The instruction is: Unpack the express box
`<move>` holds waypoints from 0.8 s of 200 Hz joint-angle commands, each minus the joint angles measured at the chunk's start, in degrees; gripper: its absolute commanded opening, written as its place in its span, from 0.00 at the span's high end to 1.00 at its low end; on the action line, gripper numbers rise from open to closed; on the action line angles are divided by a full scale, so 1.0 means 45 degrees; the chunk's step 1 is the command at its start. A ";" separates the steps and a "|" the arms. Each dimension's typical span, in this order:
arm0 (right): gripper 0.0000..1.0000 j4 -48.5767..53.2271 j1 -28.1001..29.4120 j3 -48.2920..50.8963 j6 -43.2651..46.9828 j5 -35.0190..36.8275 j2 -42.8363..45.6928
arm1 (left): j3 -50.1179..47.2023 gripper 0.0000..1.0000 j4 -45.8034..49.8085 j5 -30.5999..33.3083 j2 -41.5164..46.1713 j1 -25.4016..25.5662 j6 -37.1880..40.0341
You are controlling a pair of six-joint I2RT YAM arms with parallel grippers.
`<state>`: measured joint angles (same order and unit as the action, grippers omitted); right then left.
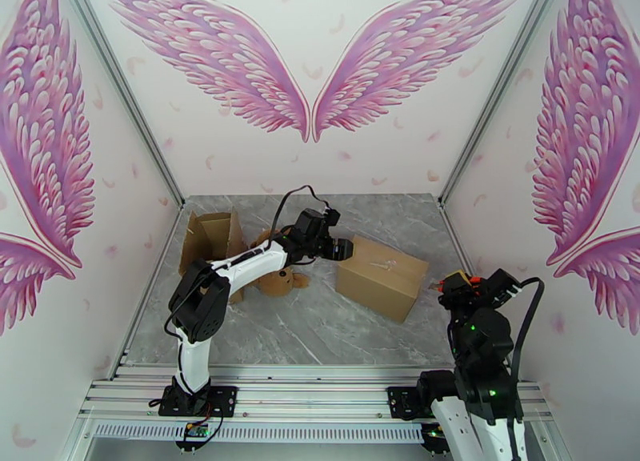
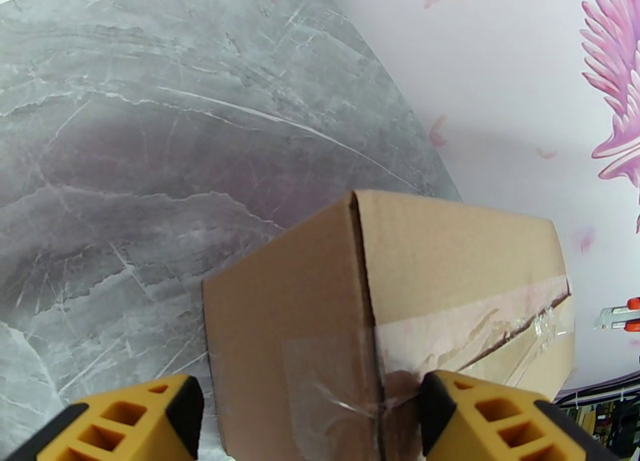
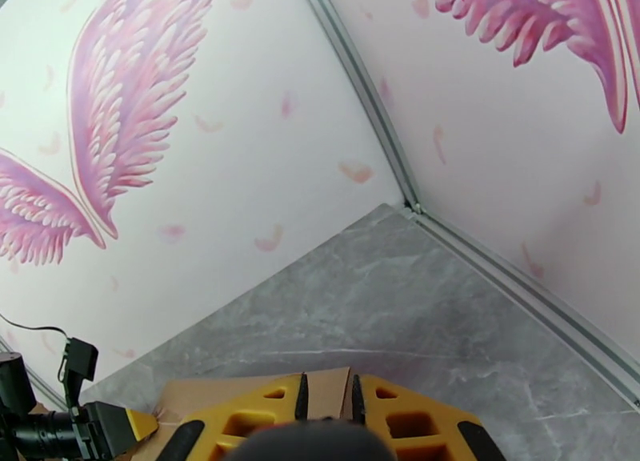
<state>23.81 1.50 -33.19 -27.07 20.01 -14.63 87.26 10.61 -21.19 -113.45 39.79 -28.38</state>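
Left end effector [image 2: 310, 422] spread wide, straddling the taped corner of the sealed express box [image 1: 382, 277] on the table [image 1: 308, 334]: stiff, likely light cardboard, slick tape, so grab bare edges.

plush toy [image 1: 280, 285] half hidden, box [image 2: 448, 254] cropped below

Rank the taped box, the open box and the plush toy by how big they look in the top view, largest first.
1. taped box: largest.
2. open box: somewhat smaller, but the left arm hides part of it, so this is unsure.
3. plush toy: smallest, also partly hidden.
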 commanded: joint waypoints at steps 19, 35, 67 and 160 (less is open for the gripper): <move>1.00 0.2030 -0.0069 -0.0865 0.1725 0.1094 -0.1145 | -0.0680 0.25 0.1565 0.1217 0.0229 -0.0034 -0.0032; 1.00 0.2094 -0.0066 -0.0574 0.2384 0.0654 -0.2315 | -0.0737 0.25 0.1541 0.1125 0.0410 0.0004 -0.0001; 1.00 0.0750 -0.0074 0.0002 0.2251 -0.0223 -0.4916 | -0.0654 0.25 0.1555 0.0733 0.0670 0.0149 0.0140; 1.00 -0.3150 0.0278 -0.3509 0.3348 -0.4416 -1.2501 | -0.1717 0.24 0.2228 -0.0060 0.1759 0.1177 0.1134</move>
<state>15.99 0.38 -41.74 -13.80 10.85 -62.92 82.39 14.85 -19.25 -107.15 41.17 -26.41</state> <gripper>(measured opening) 0.207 0.762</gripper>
